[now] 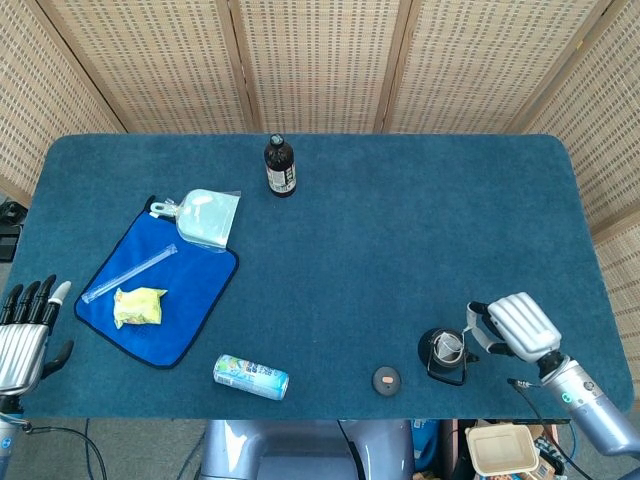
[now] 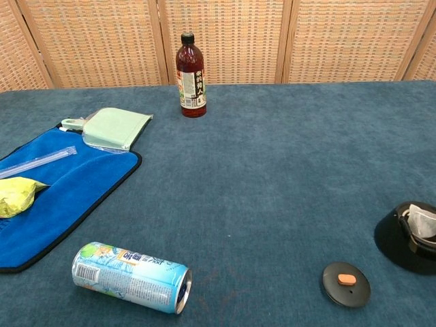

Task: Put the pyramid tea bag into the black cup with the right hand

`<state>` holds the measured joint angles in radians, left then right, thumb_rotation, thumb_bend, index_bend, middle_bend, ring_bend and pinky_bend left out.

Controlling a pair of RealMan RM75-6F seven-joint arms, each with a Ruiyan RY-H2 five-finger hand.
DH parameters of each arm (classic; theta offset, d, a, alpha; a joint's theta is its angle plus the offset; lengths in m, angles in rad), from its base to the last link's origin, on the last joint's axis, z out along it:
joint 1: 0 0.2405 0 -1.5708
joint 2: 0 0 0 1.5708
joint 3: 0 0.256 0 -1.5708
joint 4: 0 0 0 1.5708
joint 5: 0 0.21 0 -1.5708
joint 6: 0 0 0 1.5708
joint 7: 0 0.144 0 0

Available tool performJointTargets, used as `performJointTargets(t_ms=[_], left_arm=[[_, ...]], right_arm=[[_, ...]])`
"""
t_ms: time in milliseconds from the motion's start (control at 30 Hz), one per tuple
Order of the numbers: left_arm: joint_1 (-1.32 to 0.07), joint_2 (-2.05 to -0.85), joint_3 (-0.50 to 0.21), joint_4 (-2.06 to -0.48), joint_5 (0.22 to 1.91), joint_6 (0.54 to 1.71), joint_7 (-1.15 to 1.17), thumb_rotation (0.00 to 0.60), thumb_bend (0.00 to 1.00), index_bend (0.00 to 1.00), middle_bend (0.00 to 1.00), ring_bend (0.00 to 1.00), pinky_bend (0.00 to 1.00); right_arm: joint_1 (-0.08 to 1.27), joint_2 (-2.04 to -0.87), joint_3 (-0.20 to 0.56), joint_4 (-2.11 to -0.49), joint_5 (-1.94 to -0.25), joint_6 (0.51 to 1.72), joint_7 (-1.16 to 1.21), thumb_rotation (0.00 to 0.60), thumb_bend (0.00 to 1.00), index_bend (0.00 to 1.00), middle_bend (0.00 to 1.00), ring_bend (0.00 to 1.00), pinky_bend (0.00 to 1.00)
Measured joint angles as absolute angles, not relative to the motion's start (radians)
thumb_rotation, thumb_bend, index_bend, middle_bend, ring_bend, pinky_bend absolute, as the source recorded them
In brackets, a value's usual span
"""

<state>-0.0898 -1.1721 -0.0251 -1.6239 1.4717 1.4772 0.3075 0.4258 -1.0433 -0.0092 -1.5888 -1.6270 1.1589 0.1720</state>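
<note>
The black cup (image 1: 430, 352) stands near the table's front edge at the right; the chest view shows it at the right border (image 2: 391, 238). The pale pyramid tea bag (image 1: 450, 347) sits down inside the cup, its top showing above the rim (image 2: 422, 222). My right hand (image 1: 510, 325) is low beside the cup on its right, fingers curled toward the rim and pinching the bag's string. It does not show in the chest view. My left hand (image 1: 25, 335) rests off the table's front left corner, fingers spread and holding nothing.
The cup's round black lid (image 1: 386, 379) lies left of the cup. A drink can (image 1: 250, 376) lies on its side at front centre. A blue cloth (image 1: 190, 300) at left carries a green dustpan (image 1: 207, 218), a clear tube (image 1: 128, 274) and a yellow packet (image 1: 138, 306). A dark bottle (image 1: 280, 166) stands at the back.
</note>
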Motion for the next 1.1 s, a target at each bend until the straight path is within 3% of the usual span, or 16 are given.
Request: performJointTargets(t_ms=[267,433,467,567,633,800,867,1033,1100], left_arm=[[-0.087,-1.174,-0.024,-1.615,1.468,1.476,0.3,0.6,0.35,0.0,0.0,0.0,0.0],[-0.086,-1.175,-0.024,-1.613,1.466,1.475,0.299,0.6,0.35,0.0,0.0,0.0,0.0],[-0.086,-1.175,-0.024,-1.612,1.465,1.475,0.299,0.6,0.35,0.0,0.0,0.0,0.0],[-0.086,-1.174,-0.024,-1.612,1.464,1.474,0.299,0.6,0.35,0.0,0.0,0.0,0.0],[-0.086,-1.174,-0.024,-1.611,1.463,1.473,0.299,0.6,0.35,0.0,0.0,0.0,0.0],[-0.087,-1.174,-0.025,-1.611,1.462,1.472,0.3,0.6,0.35,0.0,0.0,0.0,0.0],[-0.088,-1.174,-0.027,-1.611,1.462,1.473,0.301,0.6,0.35,0.0,0.0,0.0,0.0],[-0.089,-1.169,-0.029,-1.618,1.467,1.478,0.305,0.6,0.35,0.0,0.0,0.0,0.0],[-0.089,-1.166,-0.03,-1.622,1.469,1.48,0.308,0.6,0.35,0.0,0.0,0.0,0.0]], right_arm=[[0.442,-1.066,0.038,-1.598,-1.529,1.124,0.084,0.6,0.67,0.61,0.99,1.0,1.0],[0.461,-1.067,0.059,-1.613,-1.459,1.073,0.002,0.592,0.67,0.43,0.98,1.0,1.0],[0.467,-1.065,0.062,-1.623,-1.442,1.054,-0.016,0.573,0.67,0.41,0.98,1.0,1.0],[0.479,-1.059,0.067,-1.644,-1.415,1.021,-0.044,0.427,0.67,0.32,0.98,1.0,1.0],[0.485,-1.053,0.067,-1.654,-1.401,1.003,-0.055,0.364,0.67,0.29,0.98,1.0,1.0],[0.492,-1.04,0.065,-1.666,-1.392,0.985,-0.061,0.309,0.67,0.25,0.99,1.0,1.0],[0.494,-1.031,0.064,-1.672,-1.391,0.976,-0.059,0.256,0.67,0.22,0.99,1.0,1.0],[0.506,-0.996,0.061,-1.697,-1.386,0.942,-0.057,0.026,0.67,0.13,1.0,1.0,1.0],[0.514,-0.978,0.06,-1.712,-1.381,0.924,-0.058,0.002,0.67,0.12,1.0,1.0,1.0]])
